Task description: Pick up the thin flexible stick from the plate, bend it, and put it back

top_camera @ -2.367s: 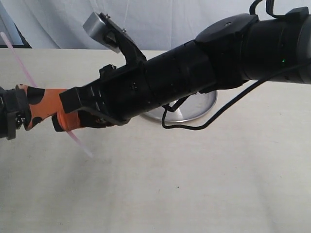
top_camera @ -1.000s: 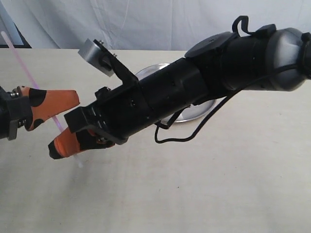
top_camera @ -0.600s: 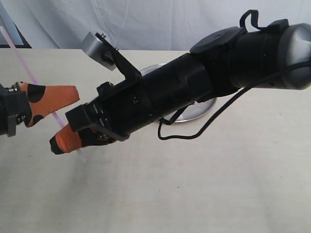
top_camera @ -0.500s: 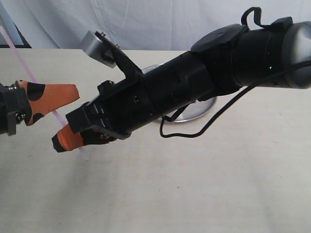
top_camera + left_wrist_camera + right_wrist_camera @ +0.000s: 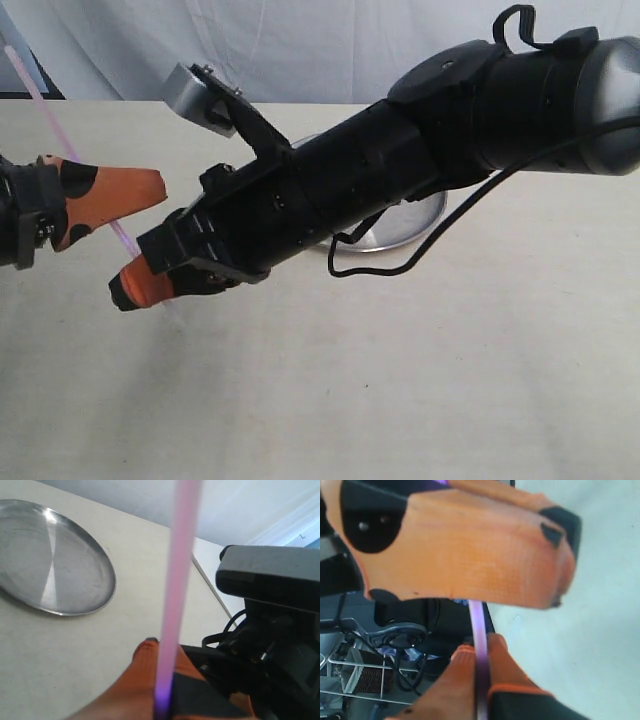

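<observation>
The thin pink-purple stick point(image 5: 40, 101) is held off the table, slanting down from the upper left. My left gripper point(image 5: 150, 190) is shut on its middle part, orange fingers pointing right. My right gripper point(image 5: 125, 293) reaches across from the right and is shut on the stick's lower part just below. In the left wrist view the stick point(image 5: 175, 580) rises from between the left gripper's point(image 5: 167, 652) fingers. In the right wrist view the stick point(image 5: 477, 625) runs between the right gripper's point(image 5: 479, 652) fingers. The steel plate point(image 5: 420, 215) lies behind the right arm, mostly hidden, with nothing on it point(image 5: 50, 565).
The right arm's black body point(image 5: 400, 160) spans the middle of the exterior view, with a loose black cable point(image 5: 380, 268) hanging under it. A grey block point(image 5: 195, 92) sticks up from its wrist. The tan tabletop point(image 5: 400, 380) extends toward the front; a white curtain hangs behind.
The right gripper dropped from beside the left gripper to a spot lower on the stick, then crept up slightly. The left gripper rose a little. Both kept hold of the stick.
</observation>
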Motion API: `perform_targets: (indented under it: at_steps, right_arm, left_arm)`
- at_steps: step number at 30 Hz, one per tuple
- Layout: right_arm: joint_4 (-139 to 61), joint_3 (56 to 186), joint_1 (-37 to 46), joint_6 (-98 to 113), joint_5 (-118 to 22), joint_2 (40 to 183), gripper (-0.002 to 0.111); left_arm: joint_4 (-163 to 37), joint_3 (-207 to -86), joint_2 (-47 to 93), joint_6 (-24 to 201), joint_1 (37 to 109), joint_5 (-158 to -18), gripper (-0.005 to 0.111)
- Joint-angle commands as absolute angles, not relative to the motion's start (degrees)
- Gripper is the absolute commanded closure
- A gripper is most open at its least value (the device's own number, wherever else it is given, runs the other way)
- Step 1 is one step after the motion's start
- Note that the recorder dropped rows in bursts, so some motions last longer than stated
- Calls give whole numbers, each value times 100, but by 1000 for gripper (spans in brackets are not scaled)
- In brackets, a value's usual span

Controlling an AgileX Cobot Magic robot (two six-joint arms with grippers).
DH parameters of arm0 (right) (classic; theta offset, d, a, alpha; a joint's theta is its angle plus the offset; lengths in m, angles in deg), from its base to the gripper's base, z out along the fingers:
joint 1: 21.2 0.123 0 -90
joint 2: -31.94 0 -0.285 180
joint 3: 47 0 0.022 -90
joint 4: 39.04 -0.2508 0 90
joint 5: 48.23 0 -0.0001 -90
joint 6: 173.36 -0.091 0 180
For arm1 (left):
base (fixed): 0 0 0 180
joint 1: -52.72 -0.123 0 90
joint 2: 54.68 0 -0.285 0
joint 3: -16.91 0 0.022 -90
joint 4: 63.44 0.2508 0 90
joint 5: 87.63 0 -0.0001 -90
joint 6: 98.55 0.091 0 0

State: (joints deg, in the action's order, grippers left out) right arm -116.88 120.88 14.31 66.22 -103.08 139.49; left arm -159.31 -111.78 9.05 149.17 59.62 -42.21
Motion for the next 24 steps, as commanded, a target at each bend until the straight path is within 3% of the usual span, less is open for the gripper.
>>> perform_targets:
  at_steps: [1,7,9,12,24]
  right_arm:
    - [-11216,12011,1429,6599,-10699,14025,109]
    - [-11138,12011,1429,6599,-10864,14025,109]
    - [-11169,12011,1429,6599,-11034,14025,109]
    - [-11370,12011,1429,6650,-11441,14012,109]
    - [-11797,12011,1418,6987,-11477,13359,109]
  left_arm:
    - [-16339,-11357,985,15144,5976,-4548,95]
    - [-16339,-11357,1108,15144,5976,-4768,67]
    - [-16339,-11357,1108,15264,5976,-5008,71]
    - [-16339,-11357,1108,15758,5976,-5062,107]
    - [-15709,-11357,1108,15842,5976,-5423,107]
